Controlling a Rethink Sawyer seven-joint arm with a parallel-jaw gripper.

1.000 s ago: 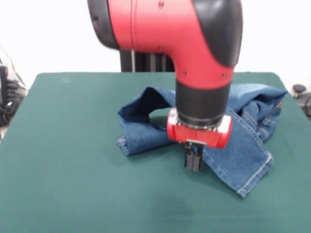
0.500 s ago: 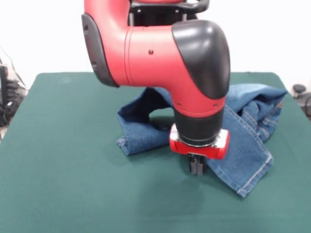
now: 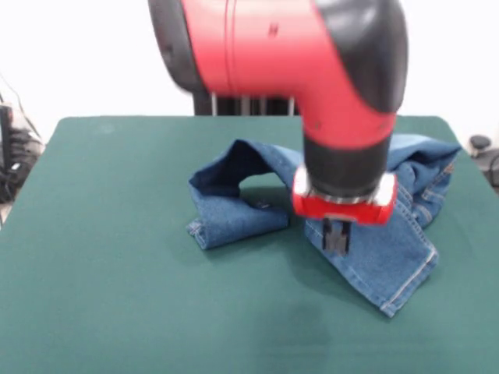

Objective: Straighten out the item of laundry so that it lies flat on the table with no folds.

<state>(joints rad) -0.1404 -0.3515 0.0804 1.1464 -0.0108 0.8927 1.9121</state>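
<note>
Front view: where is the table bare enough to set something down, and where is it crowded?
The table is bare along its whole near edge and down the picture's left side, beside the jeans' folded leg. The right half is crowded: bunched denim nears the right edge, with the gripper over it.

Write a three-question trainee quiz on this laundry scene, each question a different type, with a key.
1. True or false: the jeans lie flat with no folds.
2. Multiple choice: the tool is A) over bare table, B) over a denim leg, C) off the table's edge.
3. Fill in: the table top is dark ____.

Key: 1 false, the jeans are bunched, one leg looped and folded back. 2 B. 3 green.
</note>
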